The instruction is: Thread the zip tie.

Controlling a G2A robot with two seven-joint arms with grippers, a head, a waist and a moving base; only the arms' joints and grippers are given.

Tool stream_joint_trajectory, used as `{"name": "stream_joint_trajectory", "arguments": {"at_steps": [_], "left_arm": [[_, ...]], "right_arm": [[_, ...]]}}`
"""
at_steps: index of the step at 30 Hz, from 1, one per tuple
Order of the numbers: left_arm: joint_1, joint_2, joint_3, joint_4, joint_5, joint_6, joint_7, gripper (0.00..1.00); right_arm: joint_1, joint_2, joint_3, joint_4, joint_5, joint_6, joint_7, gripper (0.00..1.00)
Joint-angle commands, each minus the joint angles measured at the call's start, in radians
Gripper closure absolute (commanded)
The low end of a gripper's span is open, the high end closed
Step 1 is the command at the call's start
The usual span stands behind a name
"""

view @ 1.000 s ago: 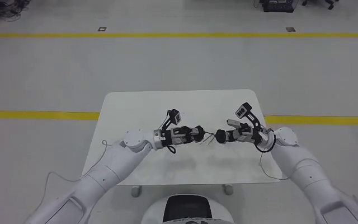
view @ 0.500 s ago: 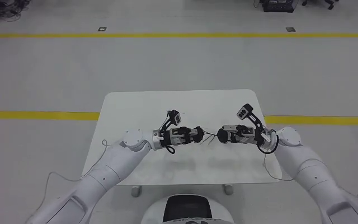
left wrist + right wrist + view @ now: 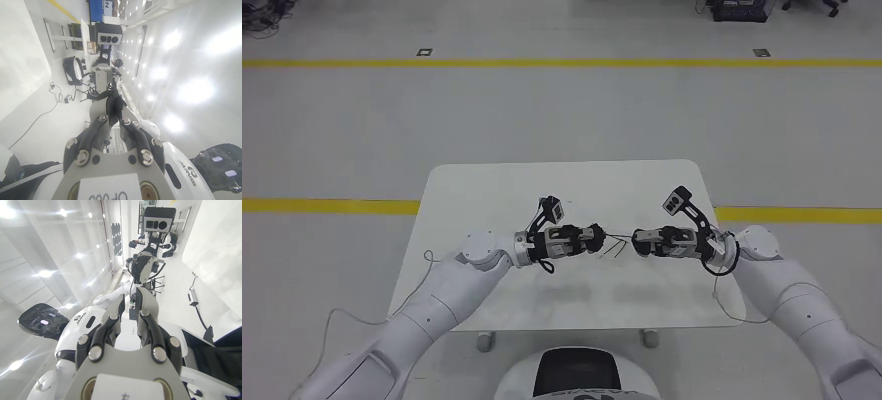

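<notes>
1. Grey-and-black two-fingered left gripper. It hangs over the middle of the table and points toward the robot's right. The fingers are pressed together on one end of item 2.

2. Thin dark plastic zip tie. It is held in the air, clear of the tabletop, in the short gap between the two grippers. Its long axis runs side to side, roughly along the line joining the grippers. The held end is at the left gripper, and the free end reaches toward the right one. It shows as fine strands that spread slightly (which is head and which is tail cannot be told).

3. Grey-and-black two-fingered right gripper. It faces item 1 tip to tip at about the same height. Its fingers stand parted with a narrow gap, and nothing can be made out between them. The tips are just beside the zip tie's free end; whether they touch it cannot be told.

4. White rounded-corner table. It lies beneath all of the above.

Note on the relation that matters: the zip tie lies straight ahead of the right gripper, toward the robot's left, nearly in line with that gripper's own axis. The left arm has the hold, so the right arm is the free one nearest the loose end. The coming move likely depends on lining the parted fingers up with that end, which looks slack enough to stray.
</notes>
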Motion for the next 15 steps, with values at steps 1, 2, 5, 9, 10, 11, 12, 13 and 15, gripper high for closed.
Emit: {"name": "stream_joint_trajectory", "arguments": {"at_steps": [1,2,5,9,10,11,12,13,15], "left_arm": [[0.001,-0.001,-0.001,-0.001,0.001,0.001,-0.002,1.00],[0.002,-0.001,-0.001,-0.001,0.002,0.002,-0.003,1.00],[0.003,-0.001,-0.004,-0.002,0.005,0.005,-0.007,1.00],[0.006,-0.002,-0.008,-0.004,0.007,0.006,-0.008,1.00],[0.007,-0.002,-0.009,-0.005,0.007,0.006,-0.009,1.00],[0.008,-0.002,-0.009,-0.005,0.008,0.007,-0.009,1.00],[0.008,-0.002,-0.010,-0.006,0.009,0.007,-0.010,1.00],[0.009,-0.002,-0.011,-0.005,0.010,0.008,-0.008,1.00],[0.007,-0.002,-0.011,-0.006,0.027,0.004,0.001,1.00]], "right_arm": [[0.001,0.001,-0.002,0.000,0.001,0.000,0.000,0.91],[0.001,0.002,-0.003,0.000,0.002,0.000,0.000,0.92],[0.002,0.003,-0.006,0.001,0.004,0.000,0.000,0.92],[0.003,0.005,-0.008,0.001,0.005,0.000,0.000,1.00],[0.003,0.005,-0.008,0.000,0.005,0.000,0.000,1.00],[0.003,0.006,-0.008,0.000,0.005,0.000,0.000,1.00],[0.002,0.006,-0.008,0.001,0.005,0.000,0.000,1.00],[0.002,0.006,-0.008,0.001,0.005,0.000,0.000,1.00],[0.001,0.007,-0.007,0.001,0.006,0.000,0.000,1.00]]}}
